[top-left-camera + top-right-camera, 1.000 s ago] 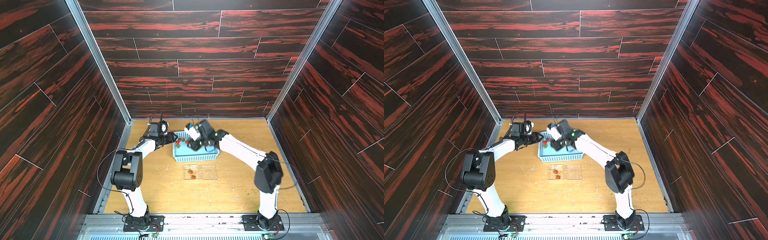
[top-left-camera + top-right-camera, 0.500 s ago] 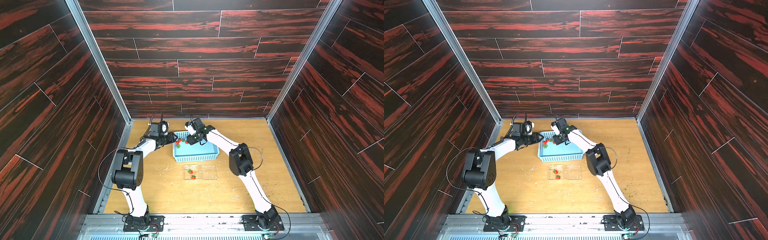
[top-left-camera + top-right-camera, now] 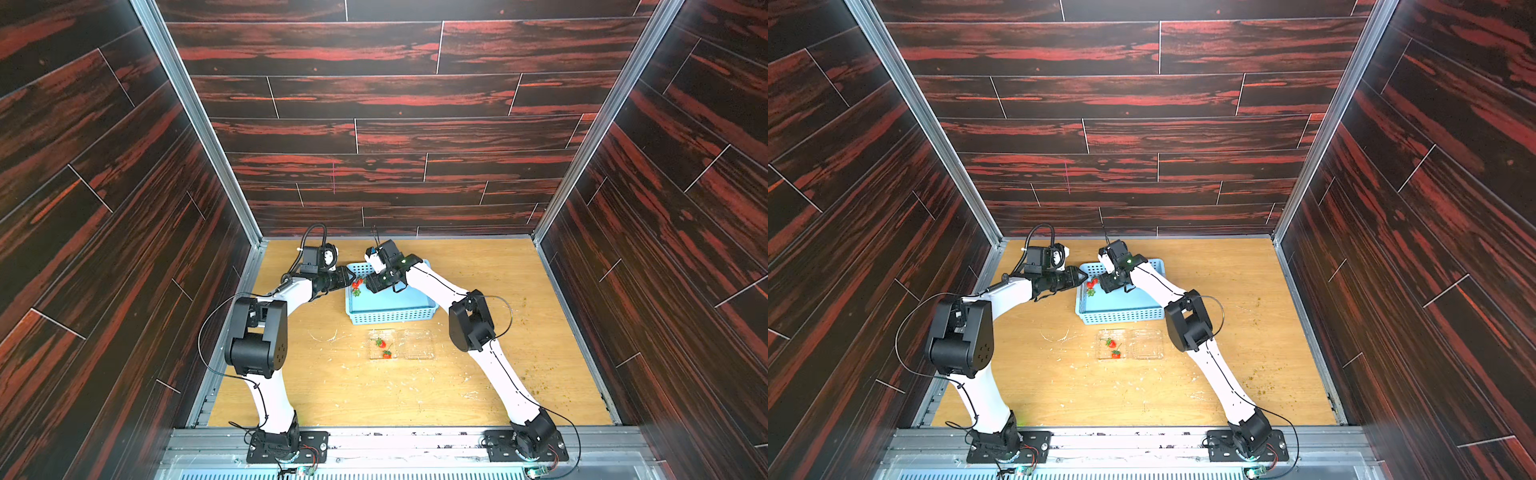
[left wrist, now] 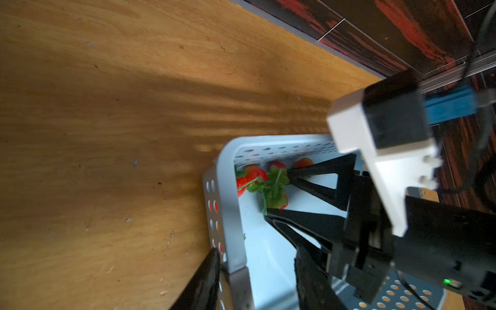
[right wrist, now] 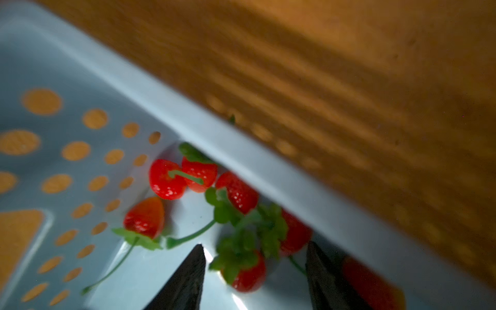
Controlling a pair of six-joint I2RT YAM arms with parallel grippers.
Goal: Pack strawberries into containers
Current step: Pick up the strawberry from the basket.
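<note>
right gripper (image 5: 255, 251): jaws wide apart, down in the blue basket (image 3: 390, 318); one strawberry (image 5: 248, 276) sits between them, not held | left gripper (image 4: 255, 257): partly open, one finger on each side of the basket wall | strawberries (image 5: 166, 177): bunched in a basket corner; two more (image 3: 380, 343) in the clear punnet (image 3: 417, 345) near the basket
</note>
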